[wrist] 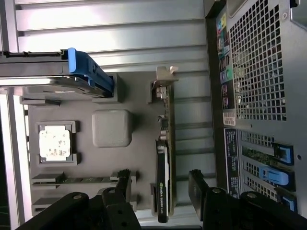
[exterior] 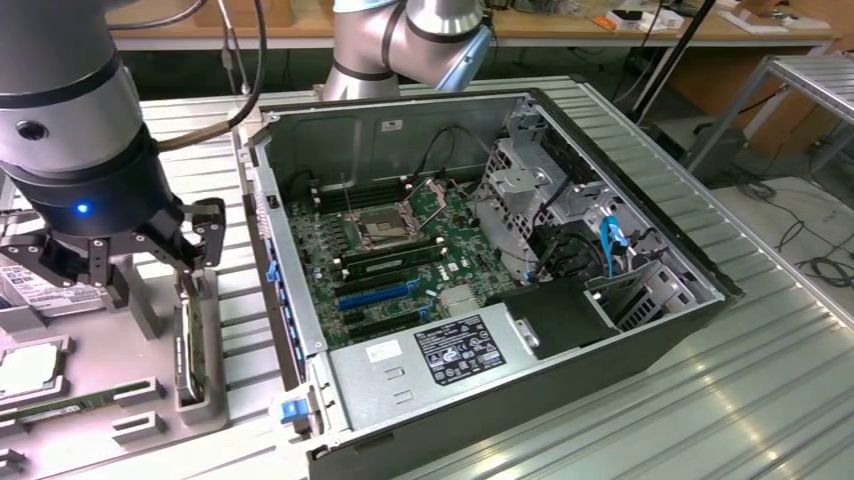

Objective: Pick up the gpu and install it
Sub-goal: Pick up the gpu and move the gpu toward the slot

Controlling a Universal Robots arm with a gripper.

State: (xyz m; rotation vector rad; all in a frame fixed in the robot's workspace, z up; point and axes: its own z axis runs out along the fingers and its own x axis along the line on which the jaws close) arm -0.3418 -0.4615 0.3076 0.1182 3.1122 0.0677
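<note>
The gpu [wrist: 166, 163] stands on its long edge in a slot of a grey parts holder [wrist: 144, 96], with its black cooler facing sideways and its silver end bracket [wrist: 165, 81] at one end. In the exterior view the gpu [exterior: 191, 345] stands to the left of the open computer case [exterior: 441, 250]. My gripper [exterior: 144, 268] hangs just above the card. It is open, and in the wrist view the gripper [wrist: 162, 186] has one black finger on each side of the card without touching it.
The grey holder also carries a processor chip [wrist: 55, 143], a memory stick [wrist: 72, 180] and a drive caddy with a blue handle [wrist: 81, 69]. A hard drive [exterior: 35, 281] lies at the exterior view's left. The case's perforated rear panel [wrist: 259, 72] stands close beside the holder.
</note>
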